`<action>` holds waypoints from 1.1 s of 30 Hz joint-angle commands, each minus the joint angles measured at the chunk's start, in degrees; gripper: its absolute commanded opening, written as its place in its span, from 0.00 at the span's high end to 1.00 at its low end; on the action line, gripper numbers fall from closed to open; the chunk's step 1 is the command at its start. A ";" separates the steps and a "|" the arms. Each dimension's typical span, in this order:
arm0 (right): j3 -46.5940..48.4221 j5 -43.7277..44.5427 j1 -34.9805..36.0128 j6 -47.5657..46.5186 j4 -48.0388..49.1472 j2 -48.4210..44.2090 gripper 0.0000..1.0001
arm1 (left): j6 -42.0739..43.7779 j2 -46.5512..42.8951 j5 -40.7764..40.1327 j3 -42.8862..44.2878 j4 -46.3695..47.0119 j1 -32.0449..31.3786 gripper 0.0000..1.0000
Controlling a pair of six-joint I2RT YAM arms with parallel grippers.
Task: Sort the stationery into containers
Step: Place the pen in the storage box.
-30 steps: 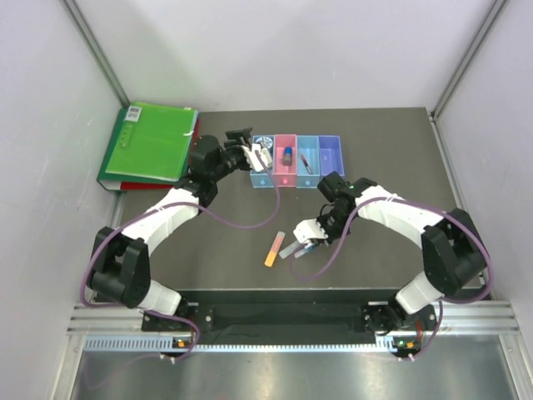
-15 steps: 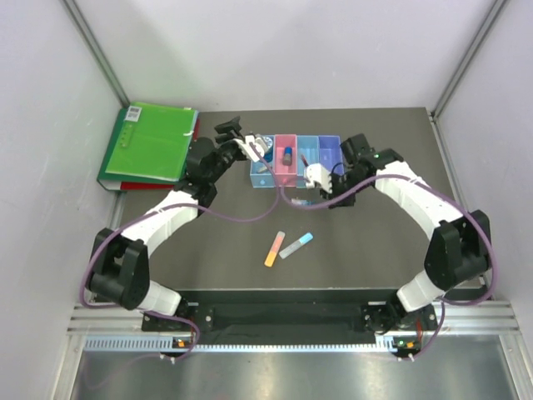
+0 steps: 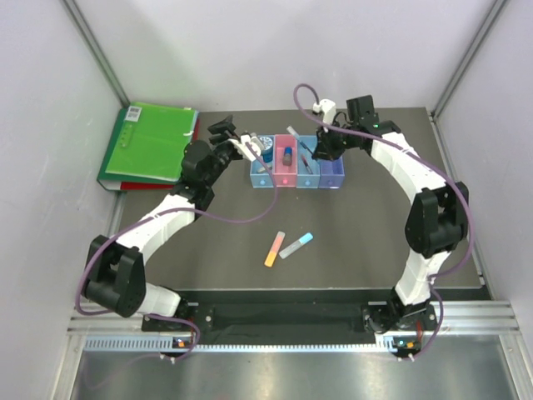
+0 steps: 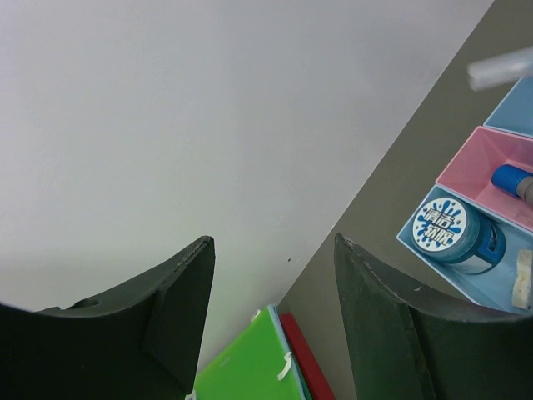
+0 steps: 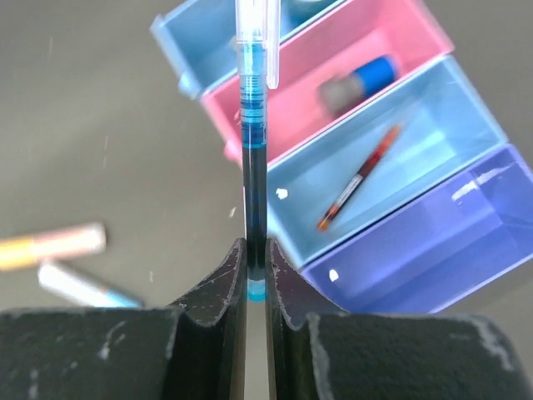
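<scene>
The four joined bins (image 3: pixel 297 181) stand at the back middle. The blue tub lies in the left light blue bin (image 4: pixel 500 287). The blue-capped piece (image 3: pixel 286 154) lies in the pink bin (image 5: pixel 291 96), and the red pen (image 5: pixel 358 179) in the second light blue bin. The purple bin (image 5: pixel 433 242) looks empty. My right gripper (image 5: pixel 256 258) is shut on the thin blue pen (image 5: pixel 253 125) and holds it above the bins (image 3: pixel 315 151). My left gripper (image 3: pixel 247 147) is open and empty, just left of the tub. The orange-pink stick (image 3: pixel 274 248) and grey stick (image 3: pixel 296 246) lie on the table.
The big green folder (image 3: pixel 148 142) lies on a red one at the back left, close to my left arm. White walls close in the table at the back and sides.
My right gripper has carried the blue pen from beside the two sticks up and back over the bins. My left gripper has drawn back slightly left, uncovering the tub.
</scene>
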 commanded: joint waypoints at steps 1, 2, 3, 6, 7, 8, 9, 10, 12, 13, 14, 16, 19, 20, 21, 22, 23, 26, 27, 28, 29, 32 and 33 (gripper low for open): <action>2.55 -0.27 -1.02 19.45 13.56 1.94 1.00 | -0.69 -2.53 -1.44 -0.58 2.27 0.17 0.36; 2.37 0.44 -1.02 20.87 14.61 2.47 1.00 | -0.51 -2.62 -1.53 -0.50 2.09 0.17 0.36; 1.50 1.57 -1.02 22.37 15.67 2.65 1.00 | -0.34 -2.62 -1.53 -0.49 1.91 0.17 0.36; -0.96 1.67 -1.11 26.77 19.63 3.44 1.00 | 0.28 -2.44 -1.71 -0.41 1.65 0.09 0.36; -1.75 1.59 -1.11 29.30 21.90 3.61 1.00 | 0.28 -2.44 -1.71 -0.32 1.39 0.17 0.36; -2.54 1.67 -1.11 30.46 22.62 4.05 1.00 | 0.28 -2.36 -1.71 -0.23 1.21 0.09 0.36; -3.77 1.85 -1.11 31.25 23.32 4.40 1.00 | 0.28 -2.36 -1.79 -0.14 1.12 0.17 0.36; -4.48 1.94 -1.11 32.48 23.94 4.75 1.00 | 0.37 -2.36 -1.79 -0.14 0.95 0.09 0.36; -6.75 2.46 -1.19 33.54 26.04 5.37 1.00 | 0.54 -2.36 -1.71 0.03 0.68 0.17 0.36; -7.47 2.55 -1.37 34.15 26.66 5.37 1.00 | 0.54 -2.27 -1.71 0.03 0.60 0.17 0.36; -7.99 2.55 -1.46 34.33 27.10 5.81 1.00 | 0.54 -2.27 -1.71 0.21 0.42 0.09 0.36; -9.49 3.25 -1.72 34.60 27.46 5.99 1.00 | 0.81 -2.01 -1.79 0.38 0.24 0.17 0.36; -11.25 4.84 -2.16 35.21 28.51 6.43 1.00 | 0.98 -2.01 -1.62 0.65 -0.37 0.08 0.36; -11.43 5.10 -2.33 35.47 28.69 6.78 1.00 | 1.16 -1.92 -1.62 0.73 -0.46 0.08 0.36; -11.78 5.88 -2.51 35.48 28.95 6.95 1.00 | 1.16 -1.92 -1.62 0.82 -0.63 0.17 0.36; -11.78 6.15 -2.60 35.39 29.13 7.13 1.00 | 1.16 -1.83 -1.62 0.82 -0.72 0.09 0.36; -11.69 6.33 -2.60 35.21 29.13 7.39 1.00 | 1.16 -1.74 -1.53 1.00 -0.81 0.17 0.36; -11.08 7.12 -2.95 35.13 29.13 8.18 1.00 | 1.16 -1.48 -1.53 1.09 -0.90 0.17 0.36; -10.99 7.30 -2.95 35.04 29.13 8.27 1.00 | 1.16 -1.48 -1.53 1.09 -0.90 0.09 0.36; -10.90 7.21 -3.04 35.04 29.21 8.53 1.00 | 1.16 -1.39 -1.53 1.09 -0.90 0.08 0.36; -10.81 7.73 -3.04 35.04 29.21 8.80 1.00 | 1.24 -1.30 -1.62 1.17 -0.81 0.08 0.36; -10.64 8.53 -3.04 35.12 29.48 9.50 1.00 | 1.16 -1.04 -1.36 1.35 -0.81 0.08 0.36; -10.55 8.70 -3.04 35.21 29.65 9.68 1.00 | 1.16 -1.12 -1.35 1.35 -0.81 0.08 0.36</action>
